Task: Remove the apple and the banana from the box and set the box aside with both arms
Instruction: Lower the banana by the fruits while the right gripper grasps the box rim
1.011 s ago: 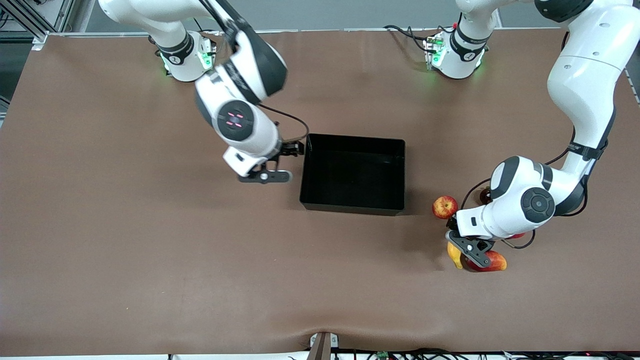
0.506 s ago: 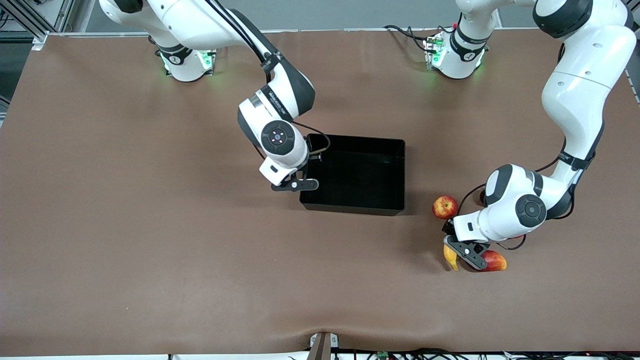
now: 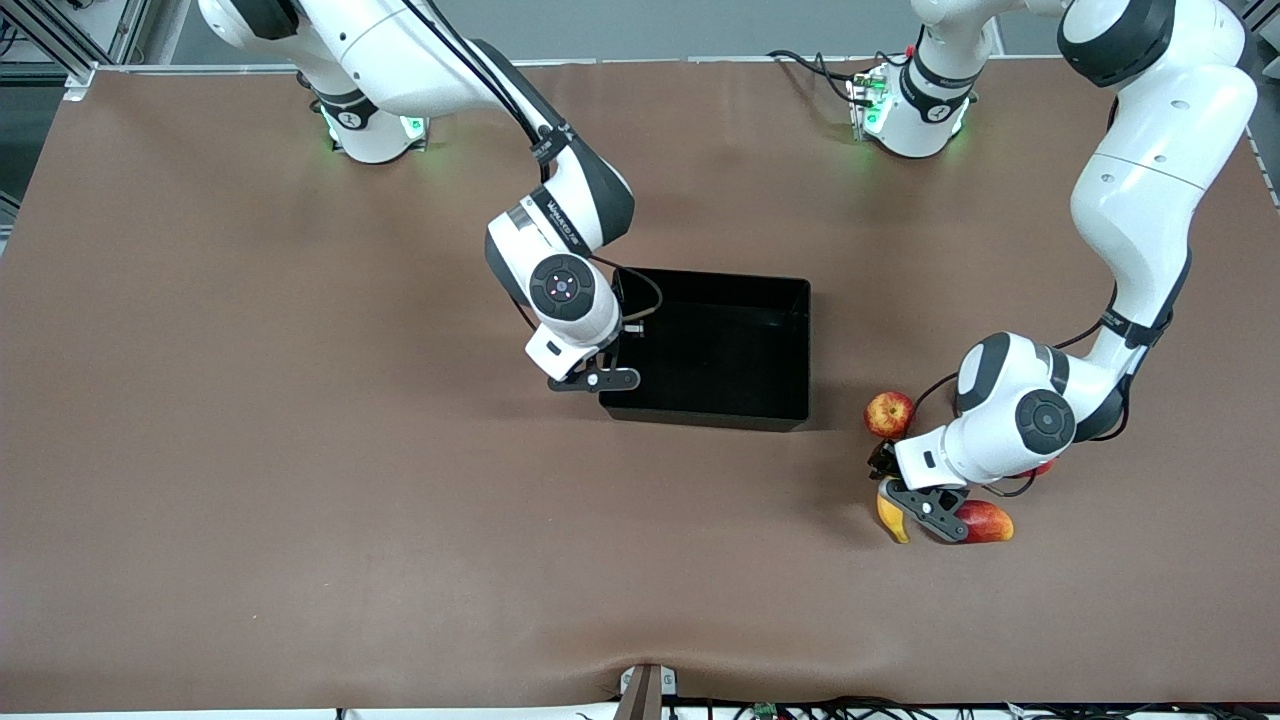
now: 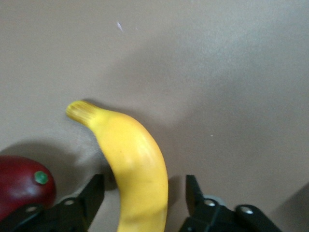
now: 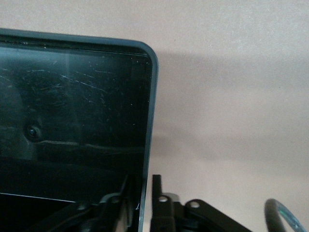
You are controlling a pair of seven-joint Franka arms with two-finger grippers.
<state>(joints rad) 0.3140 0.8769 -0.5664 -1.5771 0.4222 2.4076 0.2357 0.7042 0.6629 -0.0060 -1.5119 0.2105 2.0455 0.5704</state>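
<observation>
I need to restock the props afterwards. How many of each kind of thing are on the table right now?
Banana: 1
Red-and-yellow apple: 1
Mango: 1
Black box: 1
Total: 4
Not counted: a red bit showing under the left arm, too hidden to identify.

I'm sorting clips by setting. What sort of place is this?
Most likely a robotics lab bench, not a kitchen: two white arms are bolted at the edge of a table under a plain brown cover, cables run along its edges, and the only items are a black bin and some fruit.
</observation>
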